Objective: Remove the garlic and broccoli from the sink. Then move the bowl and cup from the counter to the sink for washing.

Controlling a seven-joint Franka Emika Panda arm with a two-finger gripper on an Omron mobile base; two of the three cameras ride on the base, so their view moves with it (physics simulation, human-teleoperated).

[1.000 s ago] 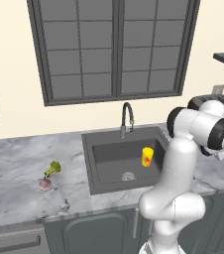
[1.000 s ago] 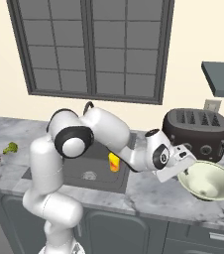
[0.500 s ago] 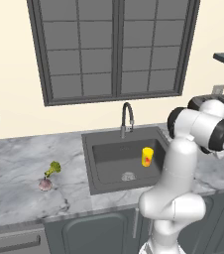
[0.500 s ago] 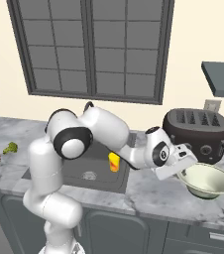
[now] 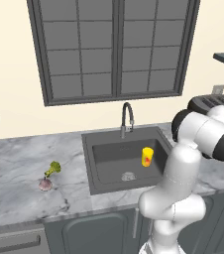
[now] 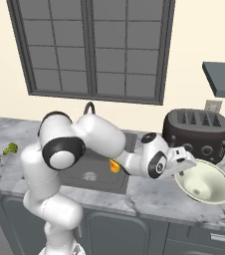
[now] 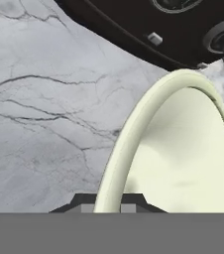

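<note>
End effector [image 6: 184, 169]: I see it clamped on the bowl [image 6: 204, 183] rim (beside the toaster [image 6: 196, 132]).
Writing: I read none.

Cream-green bowl [image 6: 204, 183], veined grey-white counter [image 6: 154, 199]

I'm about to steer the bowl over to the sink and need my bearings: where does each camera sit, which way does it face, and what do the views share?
Left base view: behind the arm to its left, facing the window wall; sink with cup inside, garlic and broccoli on the counter; white arm lower right.
Right base view: behind-right, facing the same wall; arm from lower left reaching to the bowl, gripper at its rim.
Hand view: on the hand, looking along the gripper; bowl rim between the fingertips.
Shared: both base views show sink, cup, vegetables.
</note>
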